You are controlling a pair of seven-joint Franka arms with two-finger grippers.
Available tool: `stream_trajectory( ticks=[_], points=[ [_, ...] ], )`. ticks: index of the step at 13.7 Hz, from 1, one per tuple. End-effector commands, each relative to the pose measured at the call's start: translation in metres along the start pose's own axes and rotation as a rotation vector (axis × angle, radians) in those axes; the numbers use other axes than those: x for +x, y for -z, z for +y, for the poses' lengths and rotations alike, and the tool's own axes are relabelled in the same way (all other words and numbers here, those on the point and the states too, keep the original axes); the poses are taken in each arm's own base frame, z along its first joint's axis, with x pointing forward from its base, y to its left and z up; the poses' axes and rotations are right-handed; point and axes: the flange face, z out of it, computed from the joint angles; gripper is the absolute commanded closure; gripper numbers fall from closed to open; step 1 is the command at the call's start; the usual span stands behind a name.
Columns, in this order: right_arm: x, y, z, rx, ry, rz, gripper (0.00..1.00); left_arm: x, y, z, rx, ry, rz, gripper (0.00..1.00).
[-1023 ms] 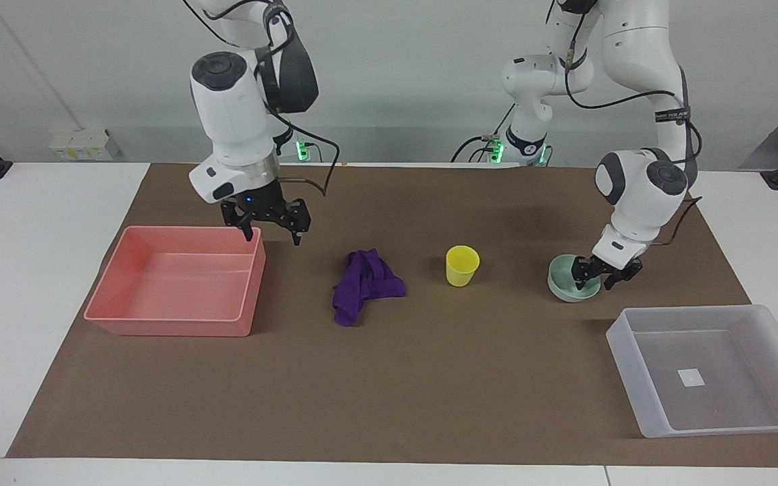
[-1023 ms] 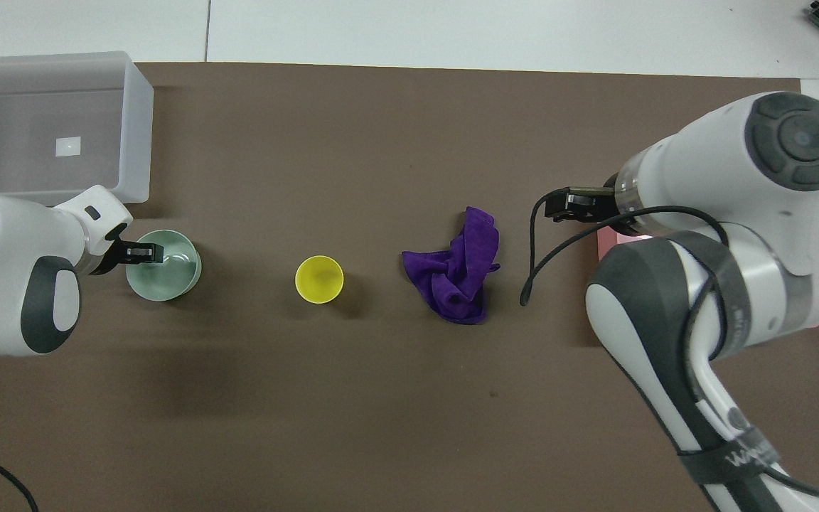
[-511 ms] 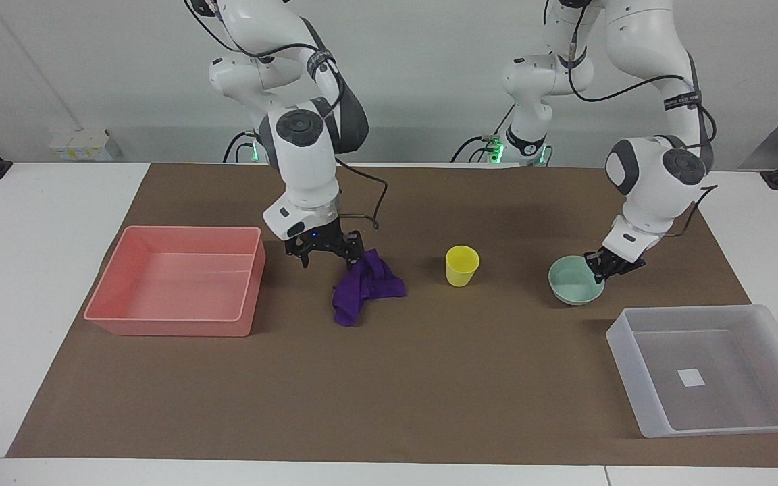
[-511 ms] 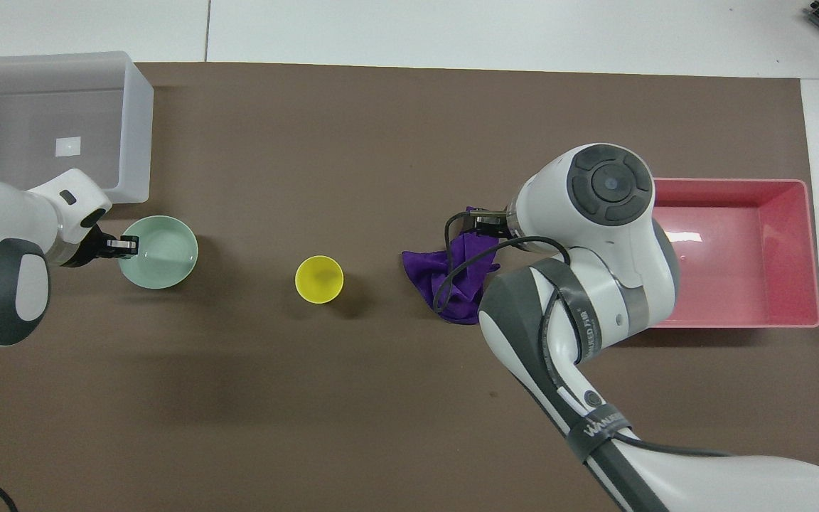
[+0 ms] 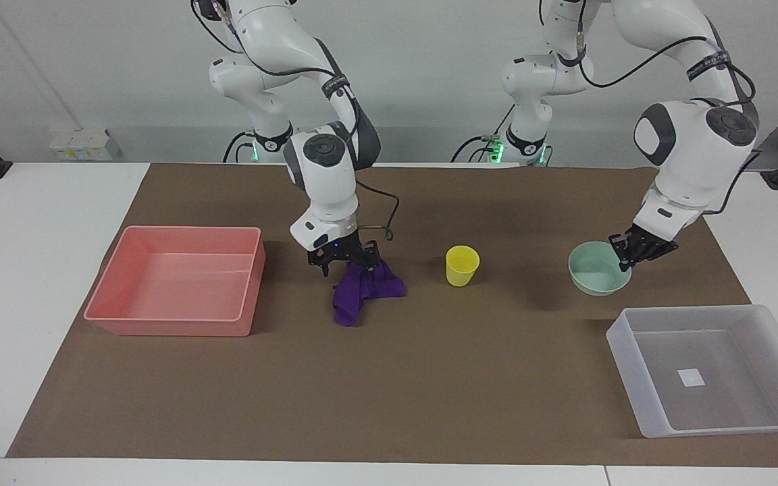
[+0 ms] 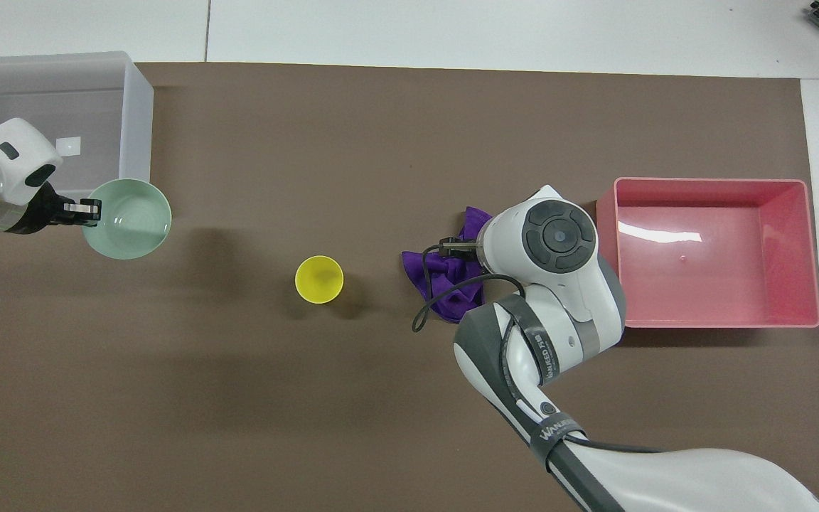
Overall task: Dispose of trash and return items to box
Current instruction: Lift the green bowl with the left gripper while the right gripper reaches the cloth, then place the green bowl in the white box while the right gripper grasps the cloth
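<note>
Two white robot arms work at the table, each ending in one black two-finger gripper: the left gripper (image 5: 629,251) and the right gripper (image 5: 345,259), so two grippers in all. There are two shallow rectangular plastic trays: one translucent whitish tray (image 5: 639,378) with a single small white square (image 5: 691,378) on its bottom, and one opaque pink tray (image 5: 119,283). There is one small yellow plastic cup (image 5: 462,265), one shallow mint-green round bowl (image 5: 595,273) and one crumpled deep-purple fabric rag (image 5: 362,291). One brown mat (image 5: 429,391) covers the one white table (image 5: 17,304).
</note>
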Motion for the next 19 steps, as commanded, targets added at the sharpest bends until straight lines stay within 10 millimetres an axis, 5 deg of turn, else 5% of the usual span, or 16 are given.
stream_trajectory(
  ticks=[1, 6, 9, 11, 12, 15, 19],
  points=[
    [-0.006, -0.016, -0.008, 0.031, -0.016, 0.008, 0.0, 0.042, 0.009, -0.033, -0.009, 0.056, 0.051, 1.0],
    [-0.018, -0.047, -0.022, 0.038, -0.003, 0.018, 0.0, 0.107, -0.006, -0.108, 0.001, 0.146, 0.107, 1.0],
    [-0.024, -0.056, -0.019, 0.027, -0.002, 0.001, 0.0, 0.123, -0.038, -0.147, 0.001, 0.172, 0.107, 1.0],
    [-0.024, -0.056, -0.018, 0.026, -0.011, -0.002, 0.7, 0.131, -0.059, -0.166, -0.004, 0.193, 0.114, 1.0],
    [-0.023, -0.056, -0.019, 0.028, -0.038, 0.0, 0.93, 0.134, -0.072, -0.169, -0.005, 0.195, 0.1, 1.0],
    [-0.023, -0.056, -0.019, 0.026, -0.078, -0.003, 1.0, 0.133, -0.079, -0.179, 0.003, 0.207, 0.113, 1.0],
    [-0.018, -0.039, -0.021, 0.021, -0.085, -0.015, 1.0, 0.12, -0.126, -0.182, -0.002, 0.217, 0.072, 1.0]
  ],
)
